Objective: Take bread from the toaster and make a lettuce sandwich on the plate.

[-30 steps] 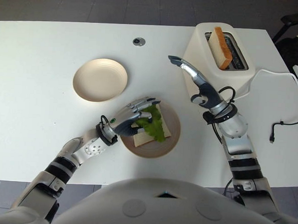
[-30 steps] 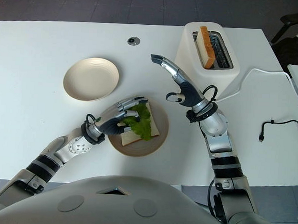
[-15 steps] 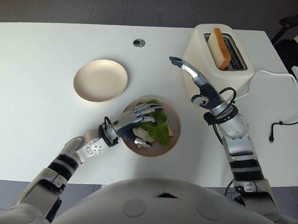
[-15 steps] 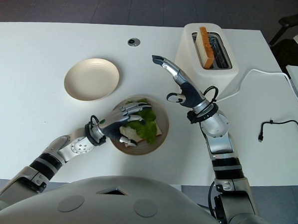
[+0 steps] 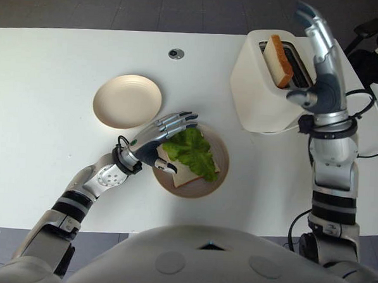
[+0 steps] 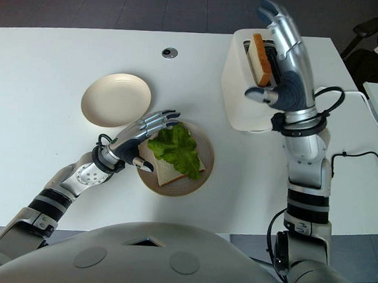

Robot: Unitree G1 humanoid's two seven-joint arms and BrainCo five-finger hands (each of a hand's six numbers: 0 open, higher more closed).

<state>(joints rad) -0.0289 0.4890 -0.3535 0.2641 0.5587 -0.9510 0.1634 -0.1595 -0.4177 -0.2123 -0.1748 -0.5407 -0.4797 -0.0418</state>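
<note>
A white toaster [image 5: 262,94] stands at the back right of the table with one bread slice [image 5: 282,60] upright in its slot. My right hand [image 5: 321,65] is raised just right of that slice, open, fingers pointing up, apart from the bread. On the tan plate [image 5: 215,178] near the front lies another bread slice [image 5: 186,174] with a green lettuce leaf [image 5: 190,149] spread on top. My left hand [image 5: 156,137] hovers at the plate's left rim, open, its fingertips beside the lettuce and holding nothing.
An empty cream plate [image 5: 128,100] sits left of the sandwich plate. A round metal fitting [image 5: 176,53] is set in the table at the back. A white cord [image 5: 344,91] runs from the toaster, and a black cable [image 5: 366,157] lies at the right edge.
My left hand let go of the lettuce and rose a little; the leaf now lies flat on the bread. My right hand rose and swung right, up beside the toaster's slice.
</note>
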